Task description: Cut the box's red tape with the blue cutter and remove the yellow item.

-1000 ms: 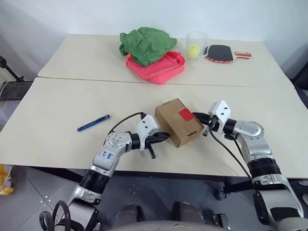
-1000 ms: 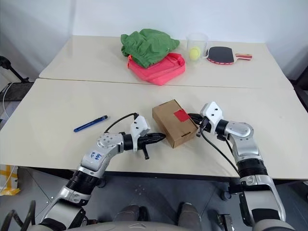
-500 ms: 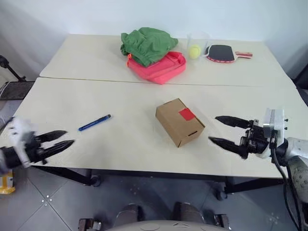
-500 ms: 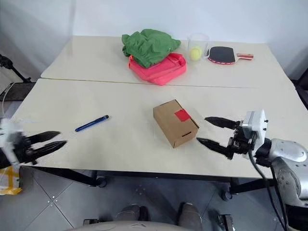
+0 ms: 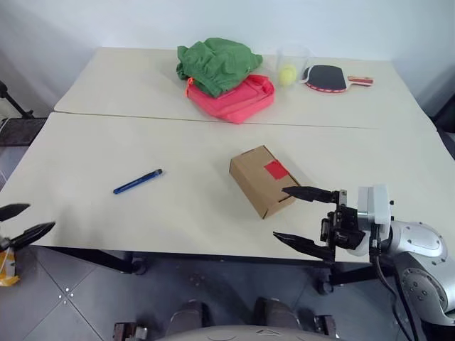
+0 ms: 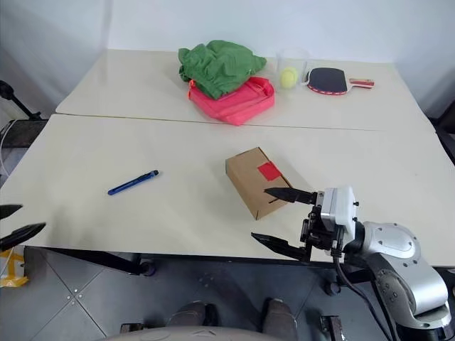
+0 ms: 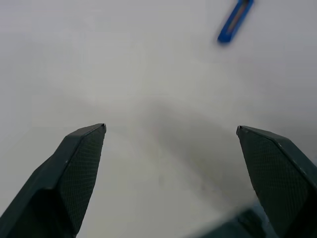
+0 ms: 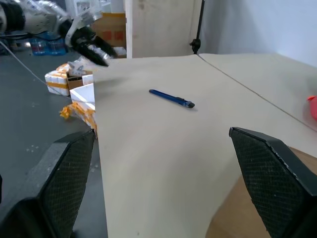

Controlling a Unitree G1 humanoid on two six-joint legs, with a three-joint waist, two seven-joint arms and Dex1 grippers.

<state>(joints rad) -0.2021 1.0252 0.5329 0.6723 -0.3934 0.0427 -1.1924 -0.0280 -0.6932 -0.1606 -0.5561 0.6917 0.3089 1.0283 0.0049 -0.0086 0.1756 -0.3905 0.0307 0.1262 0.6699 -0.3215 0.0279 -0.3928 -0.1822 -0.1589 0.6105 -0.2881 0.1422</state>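
A: Cutter [image 5: 138, 182] status?
B: Both jaws wide open, empty. Right gripper [image 5: 306, 218] just beside the box [image 5: 264, 180]; left gripper [image 5: 18, 223] over the table's front-left part. Cutter lies flat, left of box, untouched.
A: Handling?
B: Likely light, stiff, slick. Pinch mid-barrel. Tape [image 5: 275, 169] uncut.

The left end effector [image 5: 21, 222] is cut off at the picture's edge, its fingers over the tabletop [image 5: 178, 192]. In the left wrist view the blue cutter [image 7: 236, 21] is blurred and cropped. The box [image 5: 263, 179] stays shut, contents hidden.
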